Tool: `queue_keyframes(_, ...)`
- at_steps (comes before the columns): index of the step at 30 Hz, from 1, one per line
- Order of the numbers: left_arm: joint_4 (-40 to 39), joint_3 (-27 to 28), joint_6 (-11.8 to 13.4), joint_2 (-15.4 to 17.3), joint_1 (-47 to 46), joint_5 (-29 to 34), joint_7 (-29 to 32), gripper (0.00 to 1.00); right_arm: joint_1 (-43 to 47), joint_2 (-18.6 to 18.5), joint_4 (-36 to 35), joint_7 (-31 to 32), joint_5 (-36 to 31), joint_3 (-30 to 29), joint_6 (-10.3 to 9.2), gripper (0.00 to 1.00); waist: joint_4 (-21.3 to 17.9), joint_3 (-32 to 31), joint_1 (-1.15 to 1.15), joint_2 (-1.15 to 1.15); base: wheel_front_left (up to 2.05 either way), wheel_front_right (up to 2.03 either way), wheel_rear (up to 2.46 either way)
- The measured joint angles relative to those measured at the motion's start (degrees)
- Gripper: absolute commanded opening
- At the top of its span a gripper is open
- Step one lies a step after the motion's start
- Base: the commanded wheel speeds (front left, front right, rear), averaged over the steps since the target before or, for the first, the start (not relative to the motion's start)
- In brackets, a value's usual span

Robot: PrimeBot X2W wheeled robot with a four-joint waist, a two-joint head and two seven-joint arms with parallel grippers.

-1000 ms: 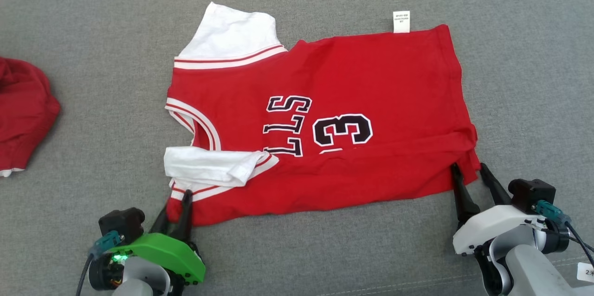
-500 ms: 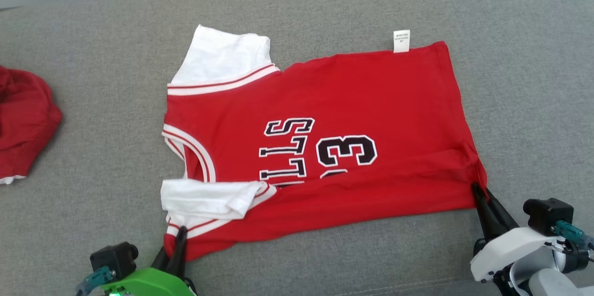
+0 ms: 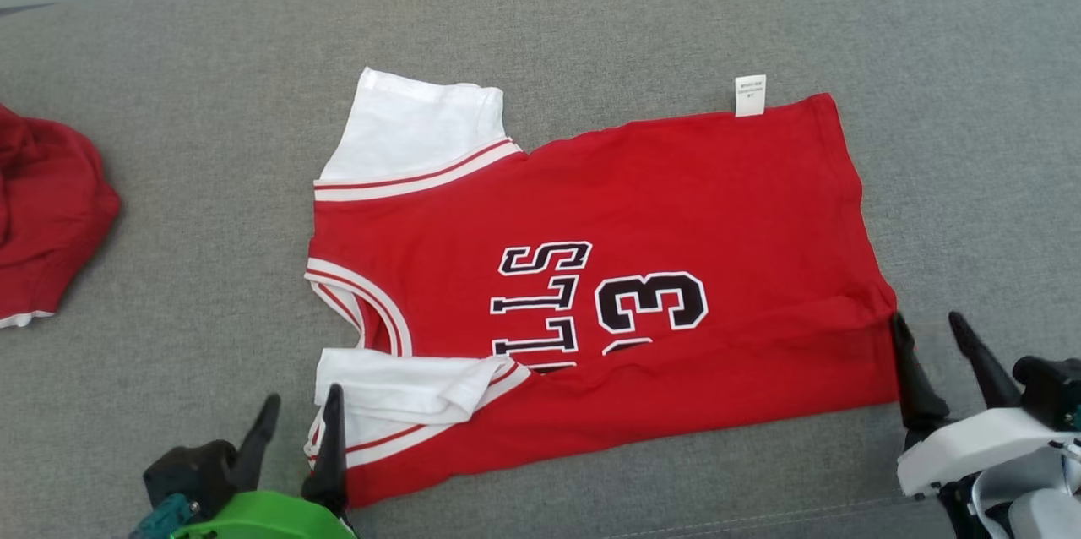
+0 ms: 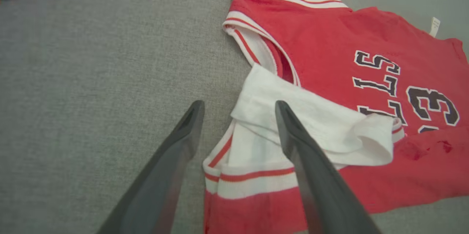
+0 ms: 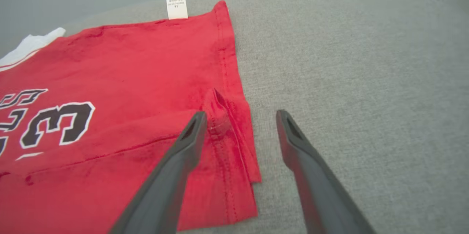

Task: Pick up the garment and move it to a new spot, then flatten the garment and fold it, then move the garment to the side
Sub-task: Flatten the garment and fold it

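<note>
garment (image 3: pixel 659 184), one, red, flat, left end effector (image 3: pixel 304 394) and right end effector (image 3: pixel 926 317) released

The left gripper (image 3: pixel 302 412) is spread wide, its two long dark fingers (image 4: pixel 179 149) standing apart in a V with the tips pointing forward, away from the robot. Just behind them sits the green wrist housing (image 3: pixel 262 522), with a dark camera block (image 3: pixel 190 471) on its outer side. The right gripper (image 3: pixel 926 336) is parted too — its white wrist shell (image 3: pixel 971 446) lies just behind its fingers, and another dark block (image 3: pixel 1047 378) sits on the outer side.
</note>
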Motion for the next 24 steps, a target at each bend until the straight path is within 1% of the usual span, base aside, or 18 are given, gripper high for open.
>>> queue_keyframes(2, -1.1, 0.5, 1.0, 0.5, -1.2, 2.3, -2.6, 1.0, -0.7, 0.7, -2.2, -1.5, -1.6, -2.0, -0.01, 1.0, -0.1, 0.5, 0.0, 0.0, 0.0, 0.0, 0.0)
queue_keyframes(5, -2.6, 1.2, 1.8, 0.8, -2.9, 4.6, -6.0, 1.0, -2.1, 1.9, -6.4, -3.0, -4.1, -4.2, -0.01, 1.0, -0.4, 1.0, 0.0, 0.0, 0.0, 0.0, 0.0)
queue_keyframes(9, -4.4, 1.8, 2.0, 1.7, -6.3, 7.7, -9.2, 1.0, -3.9, 3.4, -11.8, -3.6, -6.9, -5.9, -0.01, 1.0, -0.6, 1.4, 0.0, 0.0, 0.0, 0.0, 0.0)
queue_keyframes(13, -5.2, 1.8, 1.9, 2.0, -9.2, 8.8, -10.0, 1.0, -4.1, 4.5, -14.7, -2.6, -8.2, -6.0, -0.01, 1.0, -0.4, 1.3, 0.0, 0.0, 0.0, 0.0, 0.0)
queue_keyframes(17, -5.0, 1.3, 1.8, 2.1, -10.7, 9.1, -9.9, 1.0, -4.1, 5.1, -15.9, -1.8, -8.6, -6.2, -0.01, 1.0, -0.3, 1.6, 0.0, 0.0, 0.0, 0.0, 0.0)
queue_keyframes(21, -4.2, 0.9, 0.9, 2.0, -13.7, 9.1, -9.6, 1.0, -4.1, 5.7, -16.6, -1.5, -8.5, -6.1, -0.01, 1.0, -0.1, 2.4, 0.0, 0.0, 0.0, 0.0, 0.0)
queue_keyframes(24, -4.2, 0.5, -0.3, 1.7, -18.5, 8.9, -8.8, 1.0, -4.7, 5.8, -17.2, -1.3, -8.5, -5.8, -0.01, 1.0, -0.1, 3.4, 0.0, 0.0, 0.0, 0.0, 0.0)
